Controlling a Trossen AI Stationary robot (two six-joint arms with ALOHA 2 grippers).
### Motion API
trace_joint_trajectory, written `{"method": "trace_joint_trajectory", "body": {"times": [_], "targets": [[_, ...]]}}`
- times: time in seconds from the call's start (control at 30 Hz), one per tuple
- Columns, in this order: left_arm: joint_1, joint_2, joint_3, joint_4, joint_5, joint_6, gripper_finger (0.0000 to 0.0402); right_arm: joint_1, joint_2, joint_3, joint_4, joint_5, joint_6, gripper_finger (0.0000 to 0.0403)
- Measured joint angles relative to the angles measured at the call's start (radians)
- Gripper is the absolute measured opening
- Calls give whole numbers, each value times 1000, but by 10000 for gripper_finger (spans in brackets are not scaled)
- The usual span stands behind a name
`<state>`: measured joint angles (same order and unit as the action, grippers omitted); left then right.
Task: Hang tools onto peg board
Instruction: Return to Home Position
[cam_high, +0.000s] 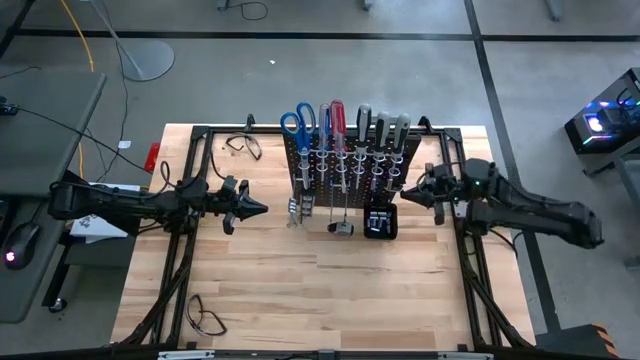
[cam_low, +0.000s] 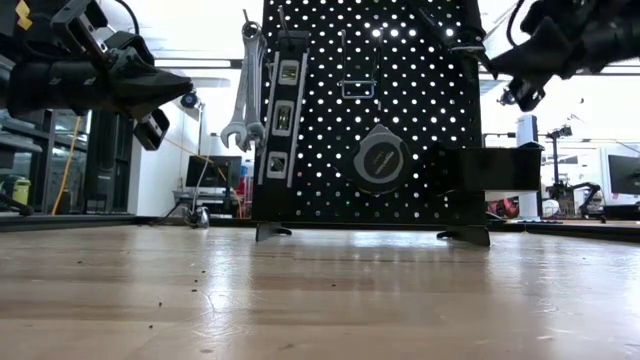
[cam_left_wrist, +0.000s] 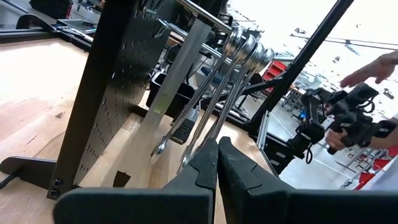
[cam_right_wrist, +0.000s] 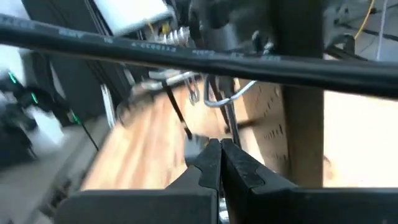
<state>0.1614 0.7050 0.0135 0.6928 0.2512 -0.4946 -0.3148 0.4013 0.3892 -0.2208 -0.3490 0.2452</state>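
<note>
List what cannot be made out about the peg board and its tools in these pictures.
High view: how the screwdriver tips are shaped is too small to tell.
Low view: the scissors and screwdriver handles are above the frame.
Right wrist view: blur and a black cable mask the board.

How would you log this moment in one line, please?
left gripper: shut, empty, left of peg board | right gripper: shut, empty, right of it | blue scissors: hung on board | wrenches: hung on board

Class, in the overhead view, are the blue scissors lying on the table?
No, the blue scissors hang on the upright peg board.
</note>
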Motion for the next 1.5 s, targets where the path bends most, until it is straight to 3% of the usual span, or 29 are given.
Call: {"method": "trace_joint_trajectory", "body": {"times": [0.2,0.43,0.57,0.7,0.8,1.0,1.23,1.5], "targets": [[0,0,0,-9,0,0,0,-4,-174,-110,198,-11,158,0],[0,0,0,-16,0,0,0,-4,-398,-112,32,56,142,0],[-1,2,0,-18,1,0,0,5,-393,-123,28,83,112,0],[-1,9,2,-19,0,0,0,45,-399,-252,360,97,167,0],[-2,11,2,-25,0,0,0,85,-391,-381,663,171,238,0],[-2,15,2,-29,0,0,0,182,-391,-379,644,297,202,0],[-2,15,2,-46,0,0,0,207,-386,-378,225,340,89,0],[-2,15,1,-51,1,0,0,207,-345,-376,225,348,93,0]]}}
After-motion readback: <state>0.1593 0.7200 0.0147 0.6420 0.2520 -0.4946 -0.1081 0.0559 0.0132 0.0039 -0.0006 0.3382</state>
